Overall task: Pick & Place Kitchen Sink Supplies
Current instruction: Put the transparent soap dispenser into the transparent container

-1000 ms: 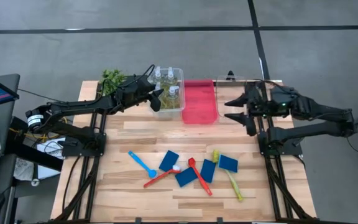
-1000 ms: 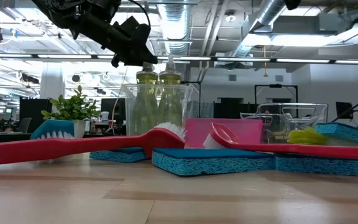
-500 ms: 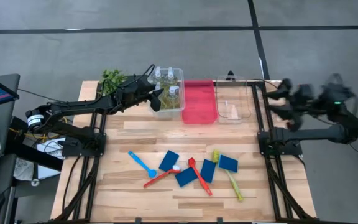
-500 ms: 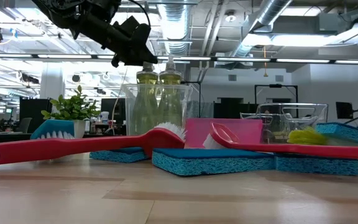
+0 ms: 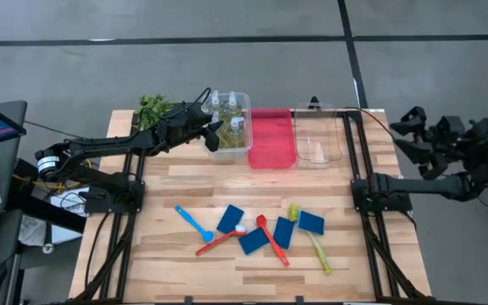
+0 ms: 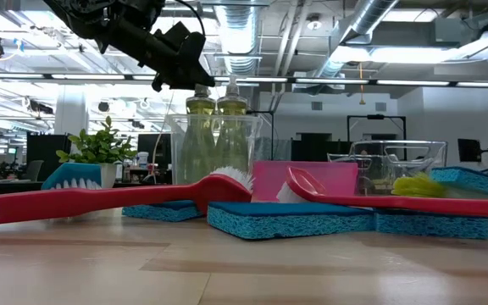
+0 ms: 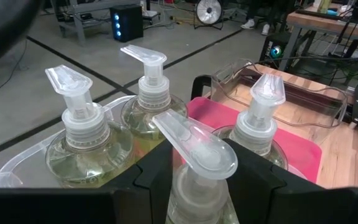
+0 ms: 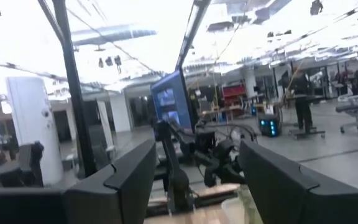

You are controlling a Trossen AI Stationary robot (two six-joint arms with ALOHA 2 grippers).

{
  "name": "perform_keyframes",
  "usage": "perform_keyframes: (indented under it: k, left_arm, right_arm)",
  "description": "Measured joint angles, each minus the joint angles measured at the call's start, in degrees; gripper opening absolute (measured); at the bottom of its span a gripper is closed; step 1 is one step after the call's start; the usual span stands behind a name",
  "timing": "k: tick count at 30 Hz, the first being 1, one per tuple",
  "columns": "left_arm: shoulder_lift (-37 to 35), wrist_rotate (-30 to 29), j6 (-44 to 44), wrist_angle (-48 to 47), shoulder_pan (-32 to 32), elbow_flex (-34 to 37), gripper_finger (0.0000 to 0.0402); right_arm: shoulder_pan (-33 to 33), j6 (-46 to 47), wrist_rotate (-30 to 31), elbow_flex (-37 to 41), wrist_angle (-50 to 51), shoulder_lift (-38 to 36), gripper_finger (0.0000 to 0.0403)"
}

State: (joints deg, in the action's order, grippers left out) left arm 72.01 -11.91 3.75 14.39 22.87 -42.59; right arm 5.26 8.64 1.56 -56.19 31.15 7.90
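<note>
Four clear bottles of yellow-green liquid with white pump tops stand upright in the clear bin (image 5: 231, 127) at the table's far left. My left gripper (image 5: 216, 135) reaches into it from the left and is shut on the nearest bottle (image 7: 197, 149). Several blue sponges (image 5: 252, 241) and red (image 5: 272, 240), blue (image 5: 195, 224) and yellow-green (image 5: 316, 246) brushes lie flat on the table's near middle. My right gripper (image 5: 403, 131) hangs open past the table's right edge, nothing between its fingers. My left gripper has the bottle's neck (image 7: 194, 190), just under the pump head, between its two fingers (image 7: 154, 180). The fingers come nearly level, slanting slightly down, from the table's left. The bottle stands upright among the others; whether its base rests on the bin's floor is hidden.
A red bin (image 5: 272, 137) and a second clear bin (image 5: 318, 135) stand in a row to the right of the bottles' bin. A small green plant (image 5: 152, 108) sits at the far left corner. Bare wood lies between the bins and the sponges.
My right gripper has drawn back from over the right clear bin toward the table's right edge and past it, tipping upward, its fingers still apart. The left arm and the bottle have kept still.
</note>
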Motion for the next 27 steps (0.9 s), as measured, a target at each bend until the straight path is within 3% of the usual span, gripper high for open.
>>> perform_keyframes:
  k: [17, 27]
  left_arm:
    - [0.00, 0.00, 0.00, 0.00, -0.01, 0.00, 0.0136]
    - [0.01, 0.00, 0.00, 0.00, -0.01, 0.00, 0.0136]
  right_arm:
    - [0.02, -0.02, -0.01, 0.08, -0.38, -0.77, 0.0225]
    - [0.02, -0.04, -0.02, 0.10, -2.36, 7.36, 0.0225]
